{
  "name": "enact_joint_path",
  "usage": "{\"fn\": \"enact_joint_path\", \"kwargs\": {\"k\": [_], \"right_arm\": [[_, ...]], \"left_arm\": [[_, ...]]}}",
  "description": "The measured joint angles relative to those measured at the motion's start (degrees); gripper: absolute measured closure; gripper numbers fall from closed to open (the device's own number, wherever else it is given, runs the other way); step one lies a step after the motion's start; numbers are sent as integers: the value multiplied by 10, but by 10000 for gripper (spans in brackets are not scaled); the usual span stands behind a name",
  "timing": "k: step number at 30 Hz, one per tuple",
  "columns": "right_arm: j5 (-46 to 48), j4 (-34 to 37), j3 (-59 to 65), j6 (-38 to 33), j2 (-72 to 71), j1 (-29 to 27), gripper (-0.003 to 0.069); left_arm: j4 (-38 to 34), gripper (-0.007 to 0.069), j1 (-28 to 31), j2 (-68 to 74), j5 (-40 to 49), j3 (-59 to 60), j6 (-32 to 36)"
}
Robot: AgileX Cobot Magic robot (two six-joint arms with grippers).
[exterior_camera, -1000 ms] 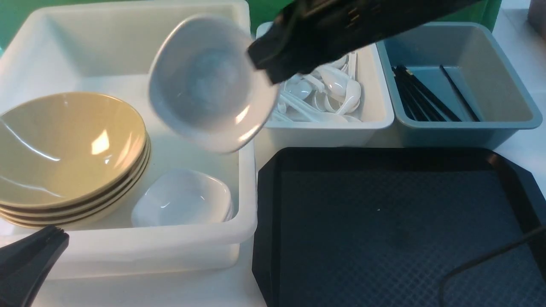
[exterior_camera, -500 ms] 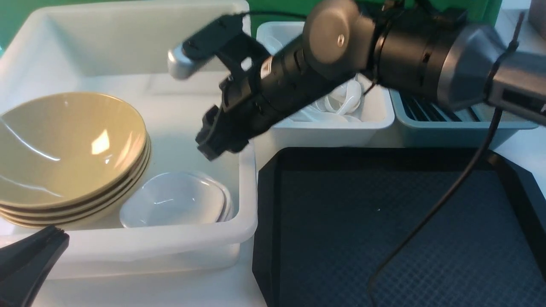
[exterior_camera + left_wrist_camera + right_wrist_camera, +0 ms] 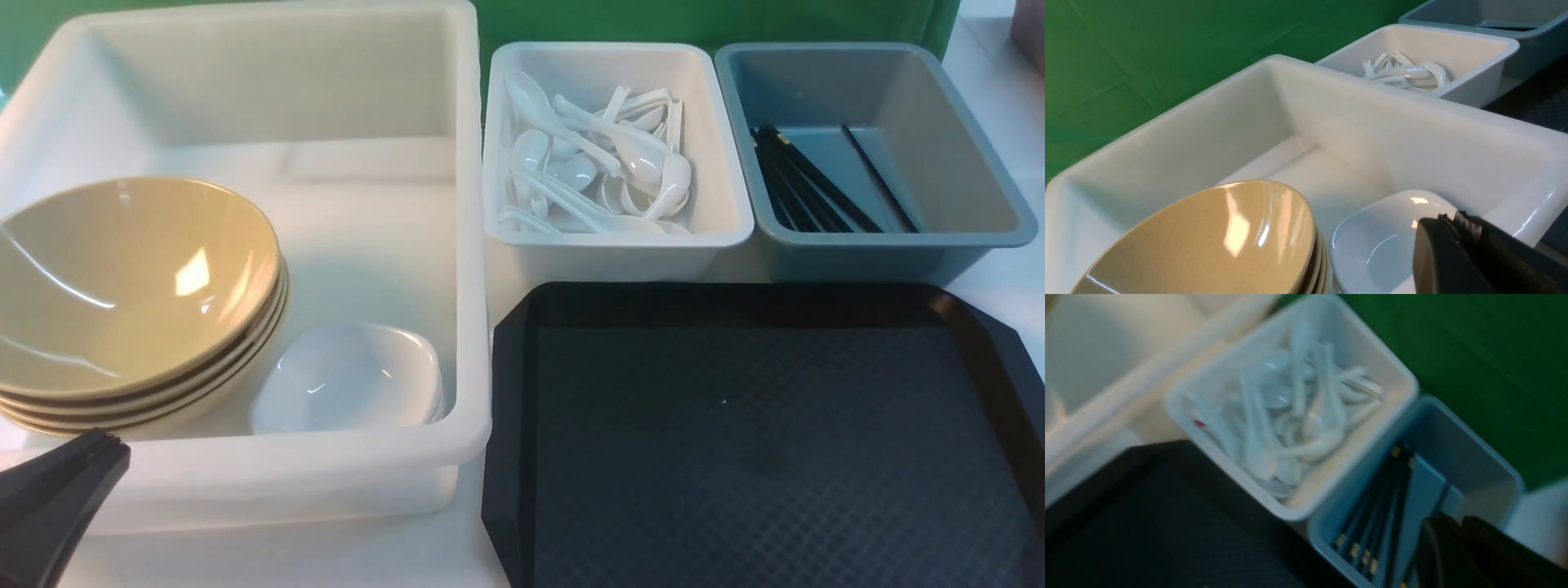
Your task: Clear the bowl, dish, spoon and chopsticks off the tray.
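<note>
Spoons (image 3: 1290, 424) blurred; right pincer (image 3: 1457, 526) cropped.

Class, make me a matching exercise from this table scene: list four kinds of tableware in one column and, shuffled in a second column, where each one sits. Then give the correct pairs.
Things
1. stack of tan bowls
2. white spoons
3. black chopsticks
4. small white dishes

Places
A. in the blue-grey tub
B. in the small white tub
C. left part of the big white tub
D. in the big white tub, beside the bowls, on the side nearer the black tray

Pairs: 1-C, 2-B, 3-A, 4-D
</note>
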Motion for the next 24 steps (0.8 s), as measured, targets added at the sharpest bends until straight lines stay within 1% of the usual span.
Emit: {"fn": "enact_joint_path", "kwargs": {"k": [1,2,3,4,5,7,10,11,13,14,15,16,20,21,24], "right_arm": [[-36,4,66,6,-50,-38,624],[-69,10,114,10,-81,-51,627],[-84,12,135,10,-94,-54,627],[-132,20,199,14,-130,-63,627],[-149,22,222,15,-142,-64,627],[-269,48,372,24,-221,-66,627],[-412,83,542,15,-307,-66,627],[-452,87,594,6,-332,-66,627],[-503,89,684,-9,-370,-66,627],[-508,89,684,-9,-374,-66,627],[-527,91,742,-14,-403,-67,627],[-530,91,766,-16,-413,-67,627],[-529,92,861,-19,-461,-68,625],[-527,92,870,-19,-463,-68,624],[-520,95,933,-1,-466,-68,624]], "left_arm": [[0,633,0,0,0,0,0],[0,633,0,0,0,0,0],[0,633,0,0,0,0,0],[0,633,0,0,0,0,0],[0,633,0,0,0,0,0],[0,633,0,0,0,0,0],[0,633,0,0,0,0,0],[0,633,0,0,0,0,0],[0,633,0,0,0,0,0],[0,633,0,0,0,0,0],[0,633,0,0,0,0,0],[0,633,0,0,0,0,0],[0,633,0,0,0,0,0],[0,633,0,0,0,0,0],[0,633,0,0,0,0,0]]}}
